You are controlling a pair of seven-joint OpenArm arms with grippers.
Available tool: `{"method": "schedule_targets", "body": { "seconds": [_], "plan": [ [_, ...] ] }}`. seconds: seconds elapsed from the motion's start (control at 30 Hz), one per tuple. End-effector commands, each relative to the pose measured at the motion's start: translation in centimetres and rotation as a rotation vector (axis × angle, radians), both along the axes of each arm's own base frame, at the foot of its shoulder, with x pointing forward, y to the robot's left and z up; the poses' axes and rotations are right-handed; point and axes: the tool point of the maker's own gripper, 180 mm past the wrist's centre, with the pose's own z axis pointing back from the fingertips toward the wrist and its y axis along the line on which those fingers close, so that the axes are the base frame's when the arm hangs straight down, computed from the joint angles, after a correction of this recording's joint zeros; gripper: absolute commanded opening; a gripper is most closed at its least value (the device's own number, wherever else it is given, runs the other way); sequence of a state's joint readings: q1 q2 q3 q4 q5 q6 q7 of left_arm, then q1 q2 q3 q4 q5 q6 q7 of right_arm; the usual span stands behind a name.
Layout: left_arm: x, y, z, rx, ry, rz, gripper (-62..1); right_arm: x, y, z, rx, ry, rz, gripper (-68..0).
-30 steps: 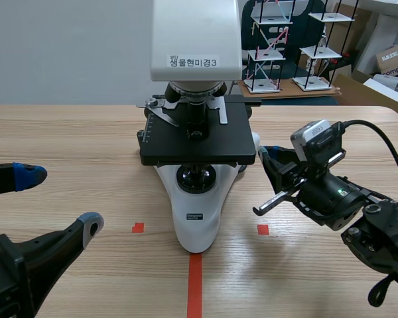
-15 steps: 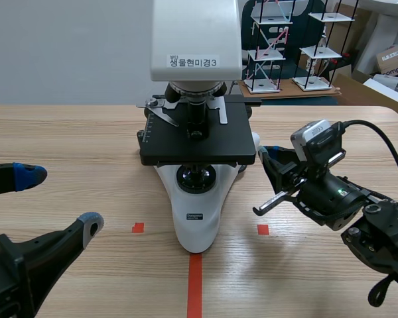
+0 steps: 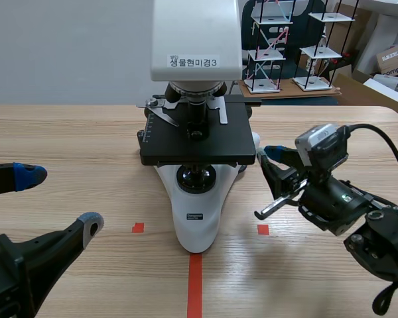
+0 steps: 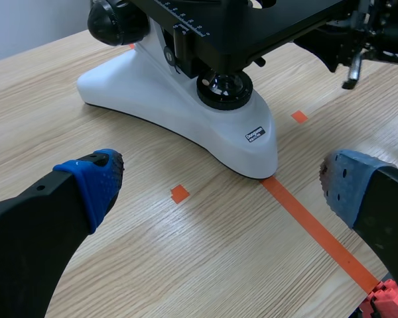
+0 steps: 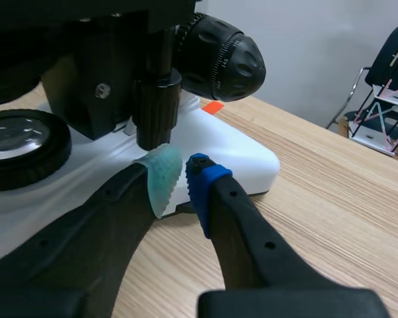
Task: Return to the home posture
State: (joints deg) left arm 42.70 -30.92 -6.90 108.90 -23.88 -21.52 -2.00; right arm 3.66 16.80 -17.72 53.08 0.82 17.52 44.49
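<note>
We read this as a retreat with nothing to carry: the right arm must draw away from the microscope [image 3: 198,218], which stands upright in the middle of the desk [image 3: 73,132], its white foot pointing toward us along the red tape line. The right pincer [image 5: 182,177] is the nearer one. Its pads are closed almost together on nothing, with the tips just beside the side of the white foot and below the black focus knob [image 5: 219,56]; whether they touch the foot we cannot tell. The microscope lies ahead of that pincer and toward the desk's centre, so we judge that its clean way out is back and outward, away from knob and stage. The left pincer [image 3: 58,200] is spread wide and empty, low over the desk and apart from the foot.
</note>
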Motion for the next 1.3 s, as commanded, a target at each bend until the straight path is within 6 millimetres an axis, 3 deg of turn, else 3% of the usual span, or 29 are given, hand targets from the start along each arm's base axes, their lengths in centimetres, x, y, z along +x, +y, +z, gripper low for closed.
{"method": "schedule_targets", "body": {
  "seconds": [0.0,0.2,0.33,0.57,0.7,0.9,1.27],
  "plan": [
    [0.0,-0.3,0.8,-0.024,-0.02,-0.004,1.4,-1.4,-1.1,0.9,-0.002,-0.044,0.013,-49.3],
    [0.0,-0.3,0.8,-0.024,-0.02,-0.004,1.4,-7.1,-2.0,0.7,-0.038,-0.013,0.062,-24.9],
    [0.0,-0.3,0.8,-0.024,-0.02,-0.004,1.4,-10.0,-2.9,1.8,-0.035,-0.007,0.04,-11.5],
    [0.0,-0.3,0.8,-0.024,-0.02,-0.004,1.4,-13.5,-3.1,6.6,-0.017,-0.032,0.093,-7.9],
    [0.0,-0.3,0.8,-0.024,-0.02,-0.004,1.4,-14.2,-2.6,8.8,-0.056,-0.003,0.139,-7.9],
    [0.0,-0.3,0.8,-0.024,-0.02,-0.004,1.4,-14.2,-2.1,10.1,-0.002,0.096,0.178,-2.0],
    [0.0,-0.3,0.8,-0.024,-0.02,-0.004,1.4,-14.0,-2.1,10.1,-0.002,0.101,0.173,-2.0]
  ]
}}
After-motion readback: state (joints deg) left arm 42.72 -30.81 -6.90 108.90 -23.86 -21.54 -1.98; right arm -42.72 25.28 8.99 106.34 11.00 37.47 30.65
